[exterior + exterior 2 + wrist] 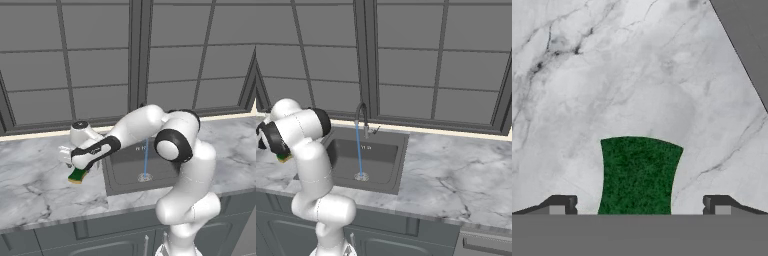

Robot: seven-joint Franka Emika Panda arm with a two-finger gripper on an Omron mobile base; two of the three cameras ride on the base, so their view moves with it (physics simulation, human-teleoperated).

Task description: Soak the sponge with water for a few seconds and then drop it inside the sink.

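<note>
The sponge [638,175] is sitting green side up on the marble counter [612,75], and you've got it lined up right between the two finger tips in the hand view. The gripper [639,205] is spread wide, with a clear gap of counter showing between the sponge and each fingertip [562,204], so you're not gripping anything at this point. From the left base view you can see the same sponge [78,175] poking out under the hand, green on top with a yellow strip at the bottom edge, on the counter just left of the sink [125,172]. Whether the fingers are actually down at the sponge's level or hanging a bit above it, I can't tell from these angles, since the hand covers most of it. The arm [170,145] reaches over from the lower right and bends leftward across the front of the basin. In the right base view the sponge [283,158] is just a sliver of green and yellow peeking out beside the dark joint at the far left edge. The water [359,150] is running: a thin pale blue stream drops straight from the curved faucet [362,117] to the round drain [361,176] in the dark basin. Behind it all is a big grey window [406,60].
</note>
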